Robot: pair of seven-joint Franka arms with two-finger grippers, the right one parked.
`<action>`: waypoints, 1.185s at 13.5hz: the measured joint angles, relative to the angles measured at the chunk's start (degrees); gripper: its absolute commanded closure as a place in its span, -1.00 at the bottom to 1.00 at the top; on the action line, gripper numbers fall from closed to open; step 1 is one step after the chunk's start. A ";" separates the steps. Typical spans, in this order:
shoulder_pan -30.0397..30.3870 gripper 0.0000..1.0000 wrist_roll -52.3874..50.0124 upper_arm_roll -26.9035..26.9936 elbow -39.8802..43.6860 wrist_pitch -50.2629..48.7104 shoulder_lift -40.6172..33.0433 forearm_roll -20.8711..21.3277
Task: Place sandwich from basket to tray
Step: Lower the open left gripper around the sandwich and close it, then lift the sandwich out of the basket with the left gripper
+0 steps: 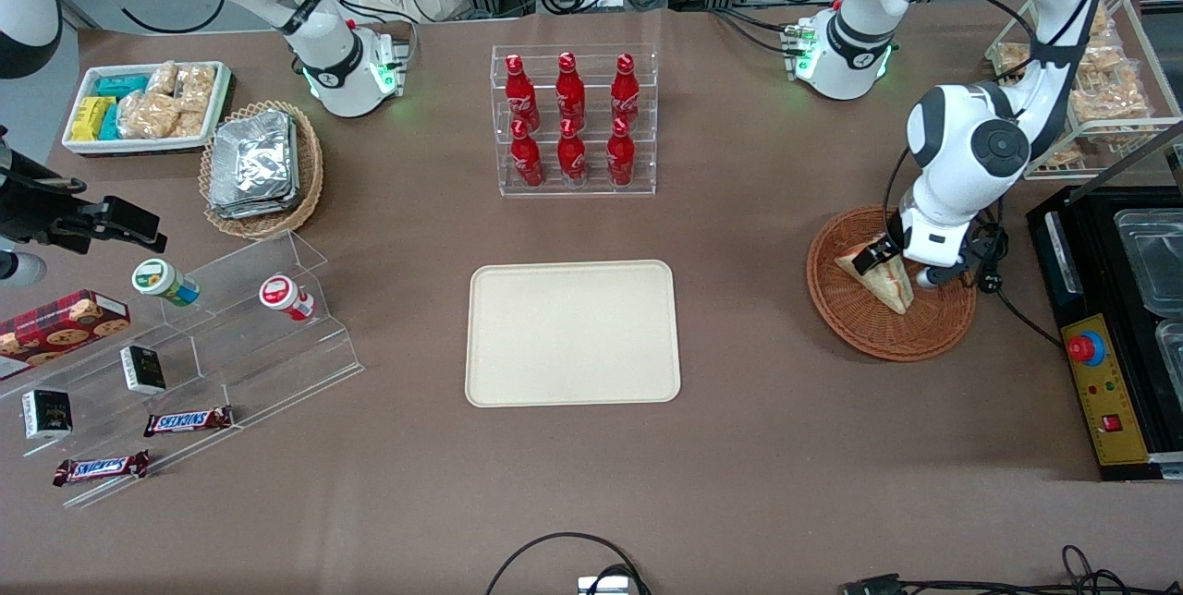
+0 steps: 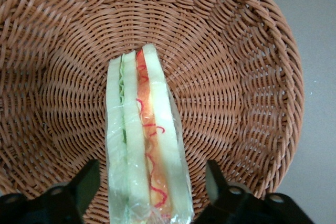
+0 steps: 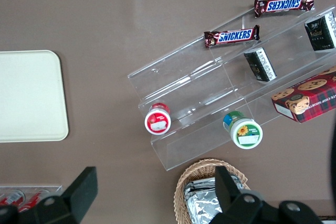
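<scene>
The sandwich [image 2: 144,135], a wrapped wedge of pale bread with red-orange and green filling, stands on edge in the reddish-brown woven basket [image 2: 236,66]. My left gripper [image 2: 149,187] is above the basket, open, with one black finger [image 2: 86,179] on each side of the sandwich and a small gap between each finger and the wrap. In the front view the gripper [image 1: 892,258] sits over the sandwich [image 1: 883,281] in the basket [image 1: 887,346], toward the working arm's end of the table. The cream tray [image 1: 573,333] lies flat at the table's middle with nothing on it.
A clear rack of red bottles [image 1: 573,119] stands farther from the front camera than the tray. A black machine with a red button [image 1: 1104,346] sits beside the basket. A tan basket of foil packs [image 1: 262,168] and an acrylic snack stand [image 1: 213,336] lie toward the parked arm's end.
</scene>
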 measured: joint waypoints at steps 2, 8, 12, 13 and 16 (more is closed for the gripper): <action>0.00 0.24 0.00 0.02 -0.02 0.32 0.30 0.00; 0.00 0.34 0.15 0.04 -0.02 0.44 0.24 0.05; 0.00 0.37 4.87 0.02 0.55 -1.87 -1.91 0.22; 0.00 0.37 7.35 0.02 0.87 -3.12 -3.19 0.23; -0.01 0.35 12.15 -0.17 1.90 -5.73 -6.76 0.27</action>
